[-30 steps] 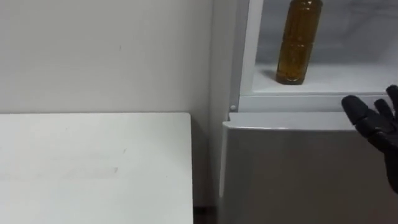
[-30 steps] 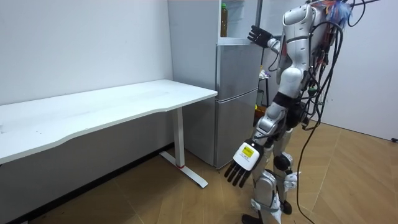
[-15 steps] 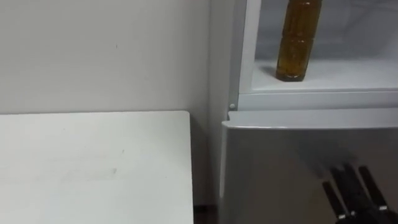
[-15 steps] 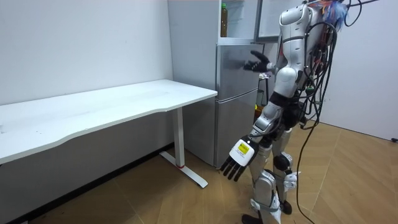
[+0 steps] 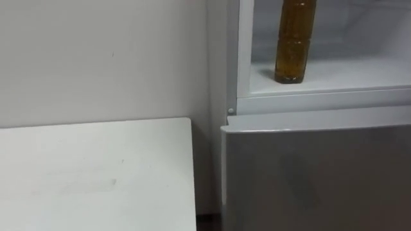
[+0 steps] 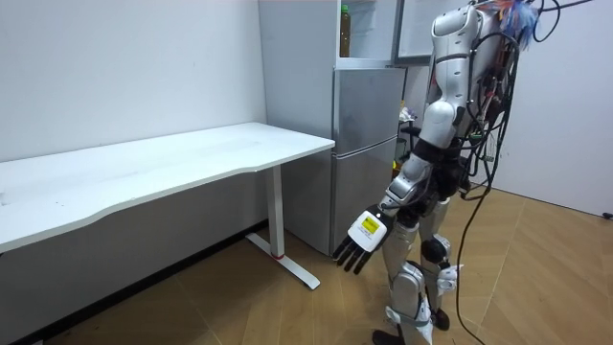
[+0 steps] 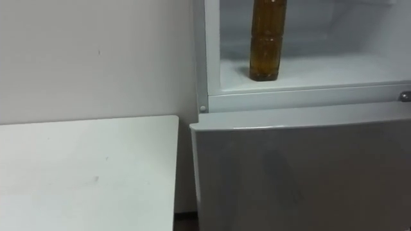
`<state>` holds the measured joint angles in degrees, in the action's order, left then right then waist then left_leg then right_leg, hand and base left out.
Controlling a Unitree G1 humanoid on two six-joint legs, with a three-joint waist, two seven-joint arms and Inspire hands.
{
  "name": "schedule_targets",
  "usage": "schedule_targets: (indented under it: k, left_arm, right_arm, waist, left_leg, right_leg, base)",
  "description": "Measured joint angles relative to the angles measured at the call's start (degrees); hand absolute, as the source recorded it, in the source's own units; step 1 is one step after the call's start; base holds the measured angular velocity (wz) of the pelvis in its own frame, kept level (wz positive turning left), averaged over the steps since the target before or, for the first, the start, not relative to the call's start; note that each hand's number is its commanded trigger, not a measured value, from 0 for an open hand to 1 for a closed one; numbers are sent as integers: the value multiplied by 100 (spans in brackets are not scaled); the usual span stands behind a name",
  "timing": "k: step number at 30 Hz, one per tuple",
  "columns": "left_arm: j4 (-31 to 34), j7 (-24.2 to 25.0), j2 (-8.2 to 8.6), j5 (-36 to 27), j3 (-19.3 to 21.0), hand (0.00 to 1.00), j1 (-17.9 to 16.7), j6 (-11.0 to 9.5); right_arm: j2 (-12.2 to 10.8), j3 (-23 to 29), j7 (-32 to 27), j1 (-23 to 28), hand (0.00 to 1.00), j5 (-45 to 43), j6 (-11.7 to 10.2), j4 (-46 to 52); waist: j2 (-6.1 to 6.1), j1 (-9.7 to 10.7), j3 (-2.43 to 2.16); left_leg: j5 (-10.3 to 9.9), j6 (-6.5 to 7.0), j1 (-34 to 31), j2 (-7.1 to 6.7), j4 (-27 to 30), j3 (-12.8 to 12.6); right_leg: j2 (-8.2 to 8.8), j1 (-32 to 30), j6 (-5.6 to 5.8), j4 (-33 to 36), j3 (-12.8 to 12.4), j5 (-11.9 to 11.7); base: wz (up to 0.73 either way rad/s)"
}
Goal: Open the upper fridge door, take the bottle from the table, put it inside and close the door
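The left hand (image 6: 361, 238) hangs low beside the robot's leg, fingers straight and loosely spread, holding nothing; the placing looks done. Beyond the white table's (image 5: 96, 173) far right corner, the bottle (image 5: 294, 42) stands upright near the front left corner of the upper fridge (image 5: 347, 72) shelf: tall, ribbed, amber-brown.

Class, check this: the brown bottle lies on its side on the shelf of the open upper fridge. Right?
No. The bottle stands upright, not on its side, on the shelf of the open upper fridge, as the left eye view shows.
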<state>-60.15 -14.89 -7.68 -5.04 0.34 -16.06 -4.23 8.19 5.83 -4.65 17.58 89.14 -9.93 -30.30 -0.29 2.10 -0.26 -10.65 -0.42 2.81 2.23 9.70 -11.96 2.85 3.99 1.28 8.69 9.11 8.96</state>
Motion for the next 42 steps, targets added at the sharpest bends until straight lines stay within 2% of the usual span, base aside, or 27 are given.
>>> schedule_targets:
  k: [4,8,10,17,21,23,26,28,31,36,42]
  left_arm:
    - [-11,-1,-19,4,192,0,-48,-1]
    - [-11,-2,-18,-1,193,0,-57,0]
    - [-11,4,-22,-4,245,0,-35,4]
    - [-4,47,-80,23,430,0,-9,12]
    - [45,59,-100,23,713,0,-142,16]
    - [64,60,-107,26,848,0,-169,16]
    - [251,92,-119,21,1055,0,-248,21]
    - [372,142,-165,24,1214,0,-240,21]
    - [490,198,-230,34,1323,0,-245,22]
    - [501,283,-236,205,1321,0,-226,62]
    - [649,334,-230,691,1375,0,-255,181]
  right_arm:
    - [-60,394,-113,4,0,-149,0,-806]
    - [-109,683,-410,52,0,-224,4,-1259]
    - [-126,998,-633,-7,0,-224,14,-1447]
    - [-101,1871,-1345,-209,0,-244,2,-1447]
    - [-51,2624,-1844,-470,0,-294,0,-1487]
    - [21,2925,-2078,-576,0,-294,-2,-1470]
    - [257,3220,-2408,-688,0,-282,-22,-1400]
    - [538,3442,-2641,-762,0,-263,-76,-1404]
    - [778,3717,-2885,-865,0,-275,-139,-1398]
    - [909,3878,-3233,-972,0,-382,-207,-1348]
    - [943,3971,-3503,-982,0,-568,-270,-432]
  waist:
    - [-123,85,-5]
    - [-137,142,-2]
    - [-130,246,4]
    - [-133,431,5]
    - [-234,578,17]
    - [-286,643,29]
    - [-350,708,39]
    - [-378,698,44]
    - [-427,699,37]
    - [-464,699,46]
    - [-473,716,42]
  left_leg:
    - [-8,-12,-11,-6,-5,20]
    - [-14,-18,-10,-8,-25,19]
    - [-15,-19,-9,-9,-26,18]
    - [-15,-20,16,-6,-20,10]
    - [-15,-20,86,-12,-42,8]
    - [-15,-20,78,-13,-47,14]
    - [-15,-20,61,-16,-53,14]
    - [-15,-20,60,-21,-69,14]
    - [-13,-21,62,-25,-102,9]
    - [-13,-20,45,-30,-106,10]
    - [-13,-20,-24,-30,-103,9]
  right_leg:
    - [1,11,4,-12,22,29]
    - [1,4,6,-13,23,44]
    - [2,-2,3,-3,7,52]
    - [-3,5,-2,24,-55,78]
    - [0,25,3,17,-55,104]
    - [2,31,2,21,-40,105]
    - [2,7,5,20,-43,106]
    - [2,6,5,19,-53,106]
    - [0,13,5,19,-62,106]
    - [2,-7,9,18,-61,110]
    - [2,-97,10,17,-35,110]
  base:
    - [3]
    - [0]
    - [0]
    - [0]
    - [0]
    - [2]
    - [0]
    - [0]
    - [0]
    - [0]
    - [0]
